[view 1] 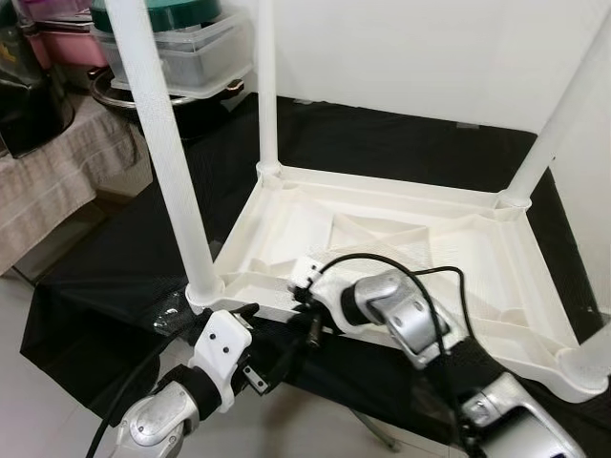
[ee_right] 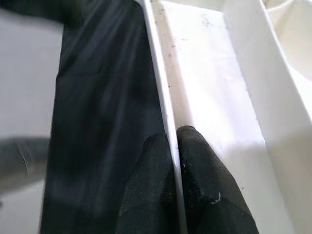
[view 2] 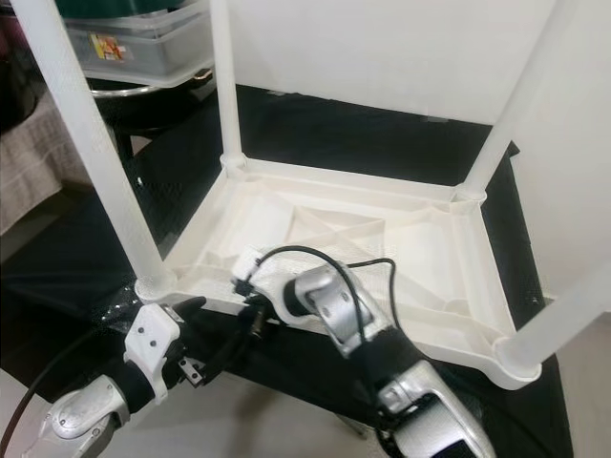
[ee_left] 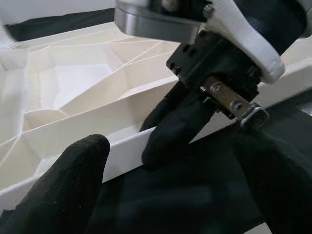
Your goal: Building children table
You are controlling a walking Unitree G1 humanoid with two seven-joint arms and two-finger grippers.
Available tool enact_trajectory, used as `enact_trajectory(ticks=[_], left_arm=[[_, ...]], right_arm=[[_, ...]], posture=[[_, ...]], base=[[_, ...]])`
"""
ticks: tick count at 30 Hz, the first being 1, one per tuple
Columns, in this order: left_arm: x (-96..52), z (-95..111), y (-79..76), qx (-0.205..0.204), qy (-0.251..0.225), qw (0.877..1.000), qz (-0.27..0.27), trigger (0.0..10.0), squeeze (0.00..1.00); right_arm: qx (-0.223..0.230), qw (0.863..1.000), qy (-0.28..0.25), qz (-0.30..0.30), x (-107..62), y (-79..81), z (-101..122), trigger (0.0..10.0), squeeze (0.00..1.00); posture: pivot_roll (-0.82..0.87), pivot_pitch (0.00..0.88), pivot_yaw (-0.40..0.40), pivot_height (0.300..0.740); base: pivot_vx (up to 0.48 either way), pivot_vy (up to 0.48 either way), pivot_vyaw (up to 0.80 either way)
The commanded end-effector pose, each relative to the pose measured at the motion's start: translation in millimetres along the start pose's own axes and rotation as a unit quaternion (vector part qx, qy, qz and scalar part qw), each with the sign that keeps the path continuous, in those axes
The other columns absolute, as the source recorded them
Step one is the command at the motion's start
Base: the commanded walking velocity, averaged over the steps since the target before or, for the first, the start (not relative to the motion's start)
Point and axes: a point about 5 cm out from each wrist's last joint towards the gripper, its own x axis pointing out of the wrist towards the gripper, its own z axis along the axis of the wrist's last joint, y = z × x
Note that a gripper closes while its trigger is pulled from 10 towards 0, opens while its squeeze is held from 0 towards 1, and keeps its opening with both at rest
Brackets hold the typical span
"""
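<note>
Upper left of the head view: stacked storage tubs (view 1: 181, 48) on a cloth-covered bench, not part of the job.

Lower left: left gripper (view 1: 250, 320) at the near rim of the upturned white table (view 1: 382, 239), just beside the base of the near-left leg (view 1: 167, 153). In its wrist view its black fingers (ee_left: 63, 185) sit spread either side of the rim, not clamped.

Centre: table lies top-down on a black cloth (view 1: 105, 286), four legs up.

Lower centre-right: right gripper (ee_right: 174, 146) pinches the near rim wall, one finger outside, one inside.

Handling, as judged: hollow moulded plastic, light, stiff, smooth enough to slip. The thin rim gives a sure pinch but may flex. Legs look push-fitted; lifting by a leg could loosen it. Hold rim near a corner socket.
</note>
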Motion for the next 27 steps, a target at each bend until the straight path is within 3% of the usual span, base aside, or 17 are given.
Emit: enact_trajectory(ticks=[1,6,7,8,10,17,19,23,24,25,27], left_arm=[[0.3,-1.5,-2.9,0.004,0.004,1.0,-0.004,10.0,0.0],[0.2,-1.3,-2.8,0.003,0.003,1.0,-0.003,10.0,0.0],[0.2,-1.4,-2.8,0.003,0.003,1.0,-0.003,10.0,0.0],[0.3,-1.4,-2.7,0.003,0.003,1.0,-0.003,10.0,0.0],[0.4,-1.5,-2.6,0.004,0.003,1.0,-0.004,10.0,0.0],[0.2,-1.8,-2.2,0.004,0.003,1.0,-0.004,10.0,0.0],[0.2,-2.2,-2.3,0.005,0.004,1.0,-0.006,10.0,0.0],[0.3,-2.2,-2.4,0.005,0.004,1.0,-0.007,10.0,0.0],[0.1,-2.0,-1.9,0.005,0.004,1.0,-0.005,10.0,0.0],[0.1,-2.0,-1.9,0.005,0.004,1.0,-0.005,10.0,0.0],[-0.2,-1.7,-0.6,0.002,0.004,1.0,0.003,10.0,0.0]], right_arm=[[0.038,0.997,-0.017,-0.067,-3.2,-6.4,6.9,10.0,0.0],[0.062,0.997,-0.015,-0.053,-1.7,3.6,9.6,10.0,0.0],[0.071,0.996,-0.019,-0.041,-1.6,9.4,12.4,10.0,0.67],[0.078,0.996,-0.024,-0.03,-1.7,13.8,14.6,10.0,1.0],[0.084,0.996,-0.025,-0.018,-3.8,17.0,16.7,10.0,1.0],[0.062,0.996,-0.011,-0.058,-23.3,-10.0,10.7,10.0,1.0],[0.033,0.994,-0.067,-0.078,-51.6,-33.3,24.2,10.0,1.0],[0.025,0.994,-0.082,-0.075,-56.6,-34.6,27.8,10.0,1.0],[0.003,0.984,-0.177,-0.026,-81.7,-29.4,44.5,10.0,1.0],[0.003,0.984,-0.177,-0.026,-81.7,-29.4,44.5,10.0,1.0],[-0.012,0.97,-0.242,0.014,-101.3,-19.3,48.6,10.0,1.0]], posture=[[-0.01,0.083,-0.041,0.74],[-0.01,0.083,-0.041,0.74],[-0.01,0.083,-0.042,0.74],[-0.01,0.083,-0.042,0.74],[-0.01,0.082,-0.042,0.74],[-0.02,0.081,-0.038,0.74],[-0.02,0.079,-0.036,0.74],[-0.02,0.079,-0.036,0.74],[-0.01,0.076,-0.039,0.74],[-0.01,0.076,-0.039,0.74],[-0.01,0.075,-0.039,0.74]], base=[[0.0,0.0,0.0],[0.0,0.0,0.0],[0.0,0.0,0.0],[0.0,0.0,0.0],[0.0,0.0,0.0],[0.0,0.0,0.0],[0.0,0.0,0.0],[0.0,0.0,0.0],[0.0,0.0,0.0],[0.0,0.0,0.0],[0.0,0.0,0.0]])
